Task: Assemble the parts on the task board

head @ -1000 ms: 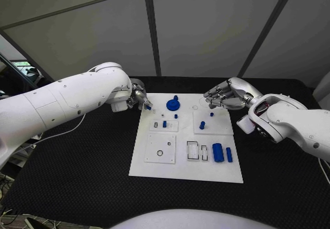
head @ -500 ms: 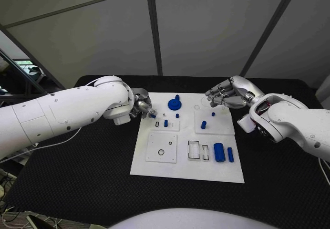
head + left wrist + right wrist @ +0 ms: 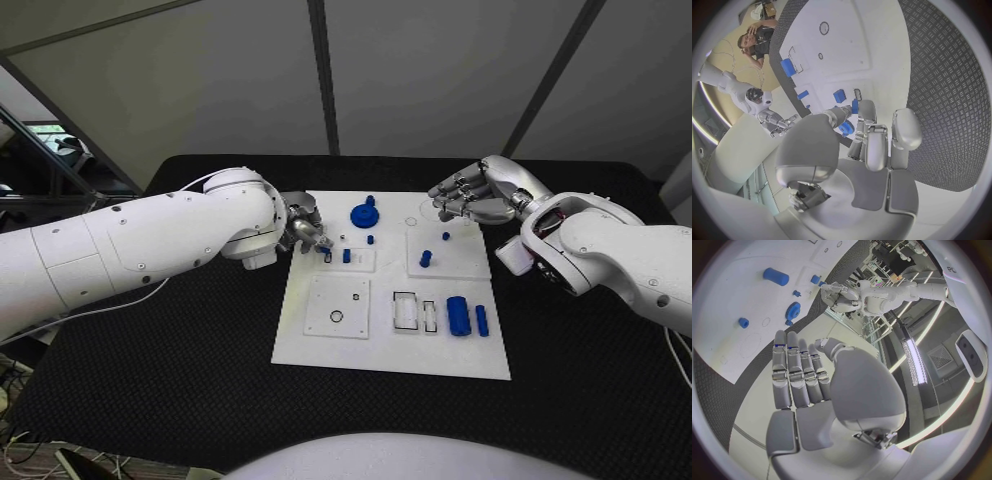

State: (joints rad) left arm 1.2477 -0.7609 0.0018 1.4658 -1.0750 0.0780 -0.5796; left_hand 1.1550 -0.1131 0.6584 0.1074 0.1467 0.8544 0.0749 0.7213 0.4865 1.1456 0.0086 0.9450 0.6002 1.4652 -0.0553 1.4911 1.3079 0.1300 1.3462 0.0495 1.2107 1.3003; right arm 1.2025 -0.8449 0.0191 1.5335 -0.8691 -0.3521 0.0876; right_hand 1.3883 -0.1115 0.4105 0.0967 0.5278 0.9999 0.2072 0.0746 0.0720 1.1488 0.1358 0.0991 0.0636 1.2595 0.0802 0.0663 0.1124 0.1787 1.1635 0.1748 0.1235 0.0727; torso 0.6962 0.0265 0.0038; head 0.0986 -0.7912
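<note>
Left hand (image 3: 304, 230) pinches a small blue part (image 3: 846, 128) at the task board (image 3: 361, 352) left edge — its slotted plate (image 3: 346, 261) lies just beside, toward the board's middle. Right hand (image 3: 473, 200) hovers spread, holding nothing, at the far right corner.

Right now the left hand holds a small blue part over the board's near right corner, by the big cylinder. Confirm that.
Not quite. The left hand does hold a small blue part, but at the task board's far left edge, not its near right corner. The big cylinder lies well away from it. The head view shows this.
</note>
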